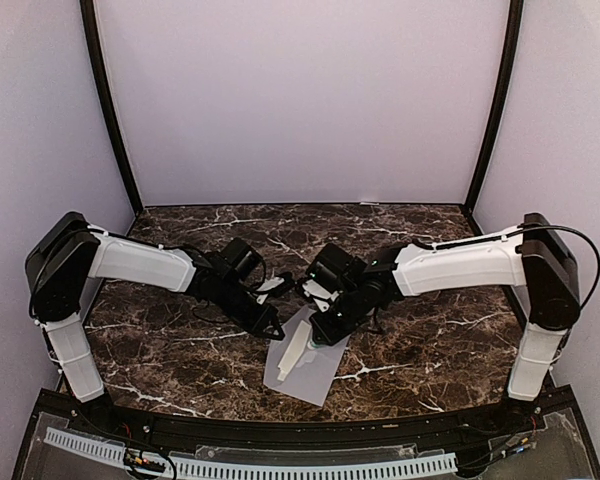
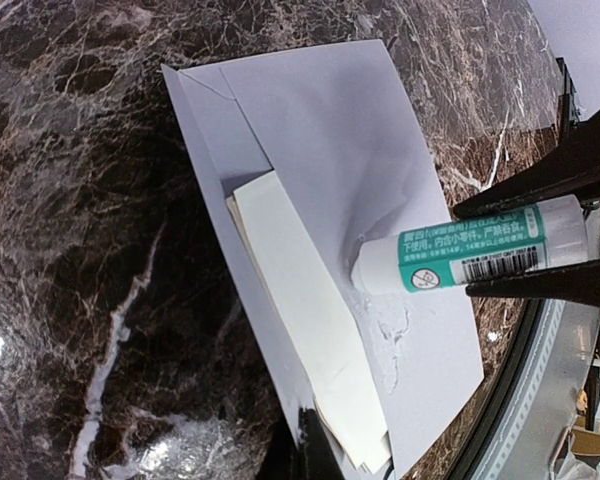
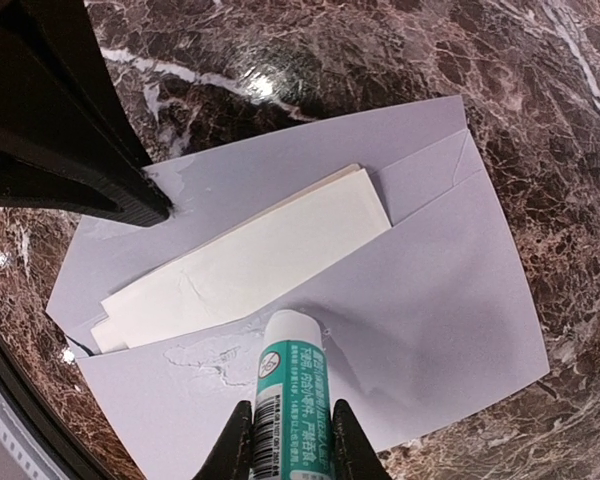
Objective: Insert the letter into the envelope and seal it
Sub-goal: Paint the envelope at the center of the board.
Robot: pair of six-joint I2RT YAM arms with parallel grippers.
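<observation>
The pale lavender envelope [image 1: 316, 378] [image 2: 320, 130] [image 3: 430, 290] lies flat on the marble near the front edge. The cream letter [image 1: 297, 346] [image 2: 300, 300] [image 3: 250, 260] is tucked partly into its pocket, with one long side showing on the open flap. My right gripper [image 1: 321, 334] [image 3: 288, 414] is shut on a white and teal glue stick [image 2: 470, 252] [image 3: 290, 385]. The stick's tip touches the pocket face by the opening, beside a wet glue smear [image 3: 195, 355]. My left gripper [image 1: 273, 327] [image 2: 315, 450] is shut, its tip resting on the flap's end.
The dark marble table [image 1: 180, 370] ends at a black rail with a white toothed strip [image 1: 250, 465] along the near side. Lavender walls and black posts close in the back and sides. Both arms meet over the middle front.
</observation>
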